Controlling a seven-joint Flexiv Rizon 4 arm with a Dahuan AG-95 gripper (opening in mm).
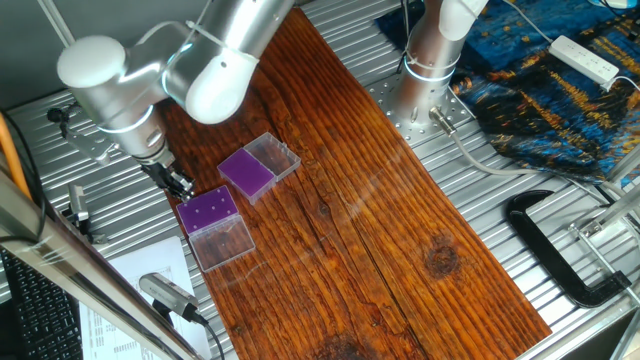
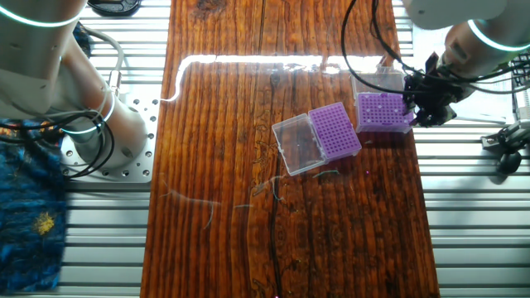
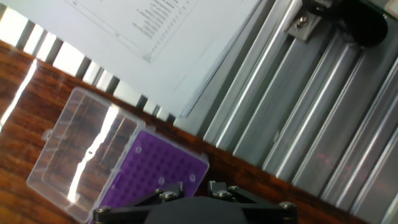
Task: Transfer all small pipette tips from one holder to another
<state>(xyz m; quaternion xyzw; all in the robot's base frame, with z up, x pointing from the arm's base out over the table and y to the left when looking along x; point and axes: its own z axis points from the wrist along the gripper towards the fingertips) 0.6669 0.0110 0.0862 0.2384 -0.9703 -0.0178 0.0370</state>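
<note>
Chunky silver-white arm (image 1: 120, 75) with rounded joints, small black gripper (image 1: 178, 184), glowing ring around its pale base column (image 1: 430, 55).

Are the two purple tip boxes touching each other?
Apart. The other fixed view shows bare wood between the box near the gripper and the second box; one fixed view shows that gap too.

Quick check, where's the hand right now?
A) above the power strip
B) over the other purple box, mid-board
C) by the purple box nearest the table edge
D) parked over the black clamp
C: in both fixed views the hand sits at the edge-side purple box, while the other purple box lies apart from it toward the middle of the wooden board; the hand view shows a purple grid right below the fingers.
</note>
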